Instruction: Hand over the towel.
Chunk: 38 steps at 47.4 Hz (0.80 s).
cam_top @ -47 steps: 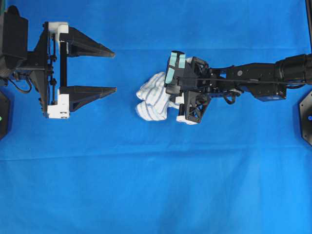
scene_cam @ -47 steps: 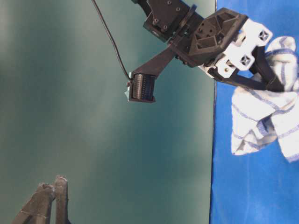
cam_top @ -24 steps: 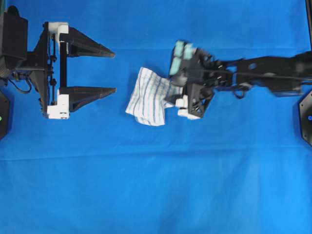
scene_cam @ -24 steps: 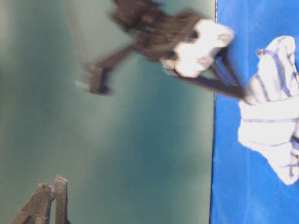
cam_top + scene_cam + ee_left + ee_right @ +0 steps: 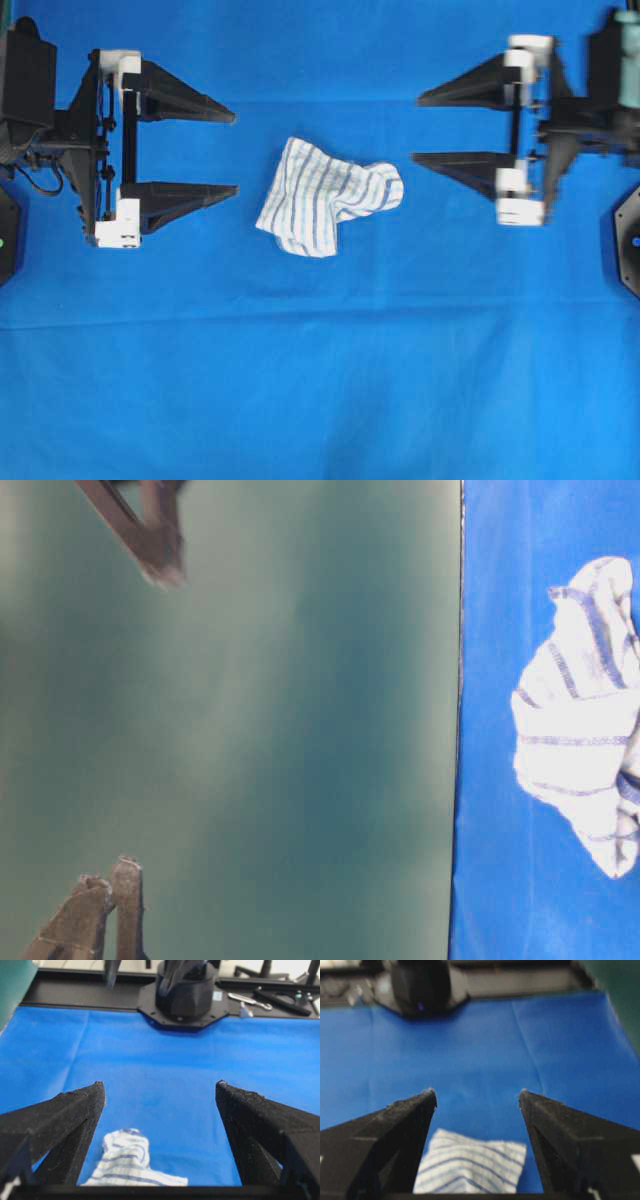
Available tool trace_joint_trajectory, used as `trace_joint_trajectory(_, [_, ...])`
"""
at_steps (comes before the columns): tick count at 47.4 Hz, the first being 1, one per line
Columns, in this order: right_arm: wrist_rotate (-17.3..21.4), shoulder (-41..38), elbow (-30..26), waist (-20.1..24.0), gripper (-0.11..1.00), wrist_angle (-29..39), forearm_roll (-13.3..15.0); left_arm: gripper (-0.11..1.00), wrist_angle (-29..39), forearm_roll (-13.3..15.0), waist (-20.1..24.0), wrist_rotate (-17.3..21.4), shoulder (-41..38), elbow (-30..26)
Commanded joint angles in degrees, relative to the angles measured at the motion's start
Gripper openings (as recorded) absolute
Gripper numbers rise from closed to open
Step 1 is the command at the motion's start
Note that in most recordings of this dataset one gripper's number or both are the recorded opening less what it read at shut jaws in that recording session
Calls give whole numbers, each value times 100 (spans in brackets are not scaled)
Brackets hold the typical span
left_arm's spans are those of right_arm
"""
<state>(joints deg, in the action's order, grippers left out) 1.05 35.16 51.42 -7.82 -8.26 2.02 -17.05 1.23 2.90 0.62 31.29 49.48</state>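
Note:
The towel (image 5: 325, 195), white with thin blue-grey stripes, lies crumpled on the blue sheet (image 5: 320, 380) in the middle, free of both grippers. It also shows in the table-level view (image 5: 585, 735), the left wrist view (image 5: 127, 1162) and the right wrist view (image 5: 475, 1167). My left gripper (image 5: 232, 150) is open and empty at the left, its tips a short way from the towel. My right gripper (image 5: 420, 128) is open and empty at the right, pulled back from the towel. Both pairs of jaws stand wide apart.
The right arm's base (image 5: 185, 990) stands at the far edge in the left wrist view, with tools (image 5: 250, 1001) beside it. The left arm's base (image 5: 422, 985) shows far off in the right wrist view. A dark green backdrop (image 5: 230, 720) fills the table-level view.
My right gripper has let go of the towel, opened and drawn back to the right. The towel now lies crumpled on the sheet. The left gripper has not moved.

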Motion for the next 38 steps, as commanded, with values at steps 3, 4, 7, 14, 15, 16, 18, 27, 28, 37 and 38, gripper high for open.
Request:
trace_joint_trajectory(3, [-9, 466, 220, 79, 71, -185, 79, 90, -44, 0, -9, 18, 62, -44])
trace_joint_trajectory(4, [-9, 510, 264, 79, 71, -211, 88, 90, -35, 0, -9, 18, 62, -44])
trace_joint_trajectory(7, [-9, 642, 439, 79, 71, -378, 88, 90, -44, 0, -18, 18, 70, -18])
trace_joint_trajectory(14, [26, 606, 527, 79, 71, -562, 79, 90, -44, 0, -18, 18, 70, -9])
trace_joint_trajectory(15, [26, 589, 527, 79, 71, -562, 79, 90, -44, 0, -9, 18, 70, -18])
trace_joint_trajectory(16, [26, 571, 527, 79, 71, -562, 79, 90, -44, 0, -18, 18, 70, -18])
trace_joint_trajectory(18, [26, 545, 519, 79, 71, -562, 79, 90, -44, 0, -18, 18, 70, -18])
trace_joint_trajectory(27, [62, 633, 527, 79, 71, -439, 70, 90, 70, 0, -18, 26, 211, 53])
trace_joint_trajectory(28, [70, 694, 527, 79, 71, -378, 70, 90, 114, 0, -18, 26, 255, 70])
trace_joint_trajectory(37, [79, 1450, 598, 79, 71, 554, 26, 90, 659, -9, -18, 35, 1046, 422])
trace_joint_trajectory(38, [88, 1538, 624, 79, 71, 650, 26, 90, 747, -9, -18, 35, 1169, 475])
